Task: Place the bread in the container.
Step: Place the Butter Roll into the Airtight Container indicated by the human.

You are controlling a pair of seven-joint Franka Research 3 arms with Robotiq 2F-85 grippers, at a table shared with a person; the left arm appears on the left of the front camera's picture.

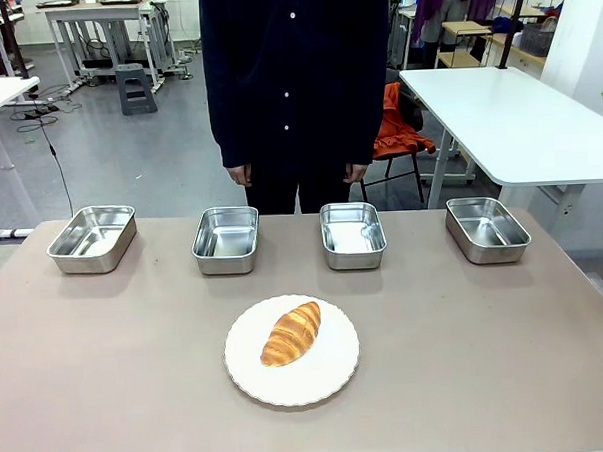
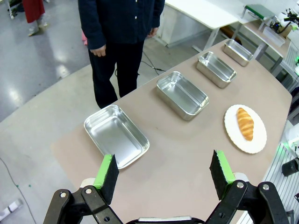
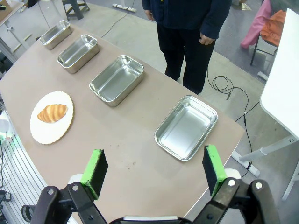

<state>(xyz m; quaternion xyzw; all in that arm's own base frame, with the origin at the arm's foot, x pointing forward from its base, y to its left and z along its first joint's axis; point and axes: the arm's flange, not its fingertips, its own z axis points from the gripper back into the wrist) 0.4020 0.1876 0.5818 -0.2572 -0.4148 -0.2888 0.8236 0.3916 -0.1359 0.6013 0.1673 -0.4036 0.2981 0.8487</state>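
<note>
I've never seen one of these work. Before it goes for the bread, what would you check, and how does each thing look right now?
1. Is the bread free to grasp? Ok: it lies alone on the plate.
2. Is the left gripper open and empty? Ok.
3. Is the right gripper open and empty? Ok.
4. Are the trays empty? Ok: all four are.
5. Are the person's hands off the table? Ok: they hang at the person's sides.
6. Which tray is meant? Cannot tell: they look alike.
</note>
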